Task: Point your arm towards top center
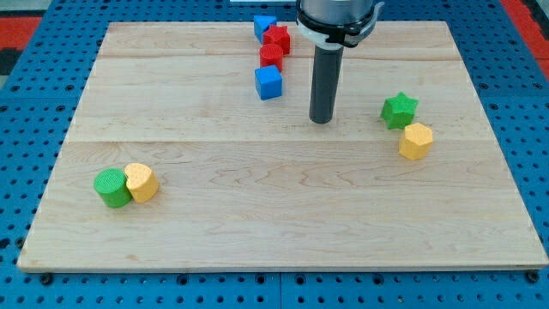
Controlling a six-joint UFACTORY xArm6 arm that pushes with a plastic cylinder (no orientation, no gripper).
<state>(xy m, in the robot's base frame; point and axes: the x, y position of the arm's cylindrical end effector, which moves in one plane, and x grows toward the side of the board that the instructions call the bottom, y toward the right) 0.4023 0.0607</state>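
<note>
My tip (322, 120) rests on the wooden board (257, 223), right of centre in its upper half. The dark rod rises from it toward the view's top. A blue cube (268, 83) lies to the tip's left. Above that cube sit a red cylinder (271, 57), a red star (278, 38) and another blue block (263, 26), clustered near the board's top centre. The tip touches no block.
A green star (399, 111) and a yellow hexagonal block (416, 141) lie at the right. A green cylinder (111, 188) and a yellow block (141, 182) touch each other at the lower left. Blue pegboard (26, 129) surrounds the board.
</note>
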